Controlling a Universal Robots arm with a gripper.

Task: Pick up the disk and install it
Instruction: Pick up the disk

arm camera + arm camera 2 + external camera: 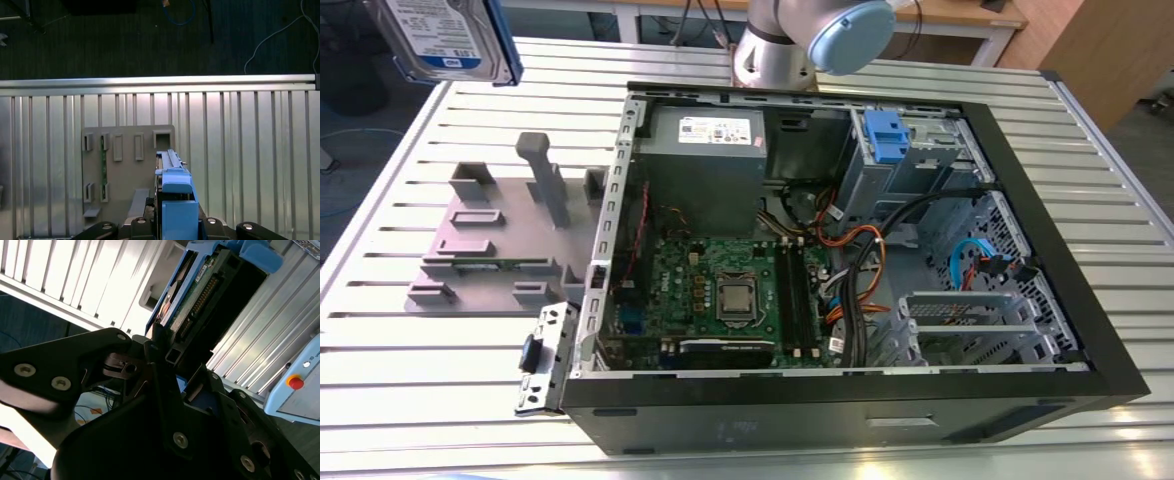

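The pincer (pixel 162 347) is clamped on the disk (pixel 200 287). In the second wrist view its black fingers (pixel 152 355) press against the lower end of the disk, and the connector edge with its row of pins faces the camera. The blue carrier bracket (pixel 255 255) wraps the far end.

In the exterior view the disk hangs in the air at the far left corner of the scene, clear of the desk (pixel 480 400). Its white-and-blue label faces the camera, and it touches nothing below it. The first wrist view looks straight down past the disk (seen edge-on, blue bracket nearest the camera). Below it lies the grey stand (pixel 125 165) with its rectangular slots. The disk lines up over the edge of the stand.

On the exterior view's right, the open computer case (pixel 854 415) lies flat on the slatted desk, well apart from the disk. Inside it the green motherboard (pixel 720 290) takes up the near left part. The grey power supply (pixel 707 150) sits at the far left. A silver drive cage (pixel 887 145) with a blue tab stands just right of the power supply. Orange and black cables (pixel 854 240) run between the cage and the motherboard. The arm (pixel 807 40) rises behind the far edge of the case.

A pale box with a red button (pixel 295 390) shows in the second wrist view, off to one side of the desk.
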